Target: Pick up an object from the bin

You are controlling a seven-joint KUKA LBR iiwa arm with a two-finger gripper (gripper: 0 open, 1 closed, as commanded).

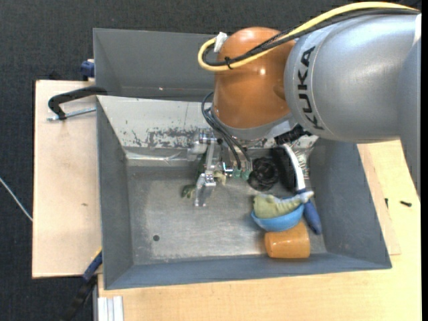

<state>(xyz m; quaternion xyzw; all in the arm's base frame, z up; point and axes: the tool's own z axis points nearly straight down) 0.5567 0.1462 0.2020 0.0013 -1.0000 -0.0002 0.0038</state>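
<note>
The grey metal bin (154, 226) has a wide stretch of bare floor left of the blue plastic bowl (286, 221), reaching to the left wall and the near wall. The metal gripper (202, 196) hangs low over that floor, well left of the bowl; whether it is open or closed cannot be told. A small dark-green scrap (188, 192) lies just beside its tip, on the side away from the bowl. An orange rounded block (287, 244) sits against the near wall, touching the bowl's front. A black round thing (265, 172) lies behind the bowl. The silver arm link (361, 79) reads "KUKA".
</note>
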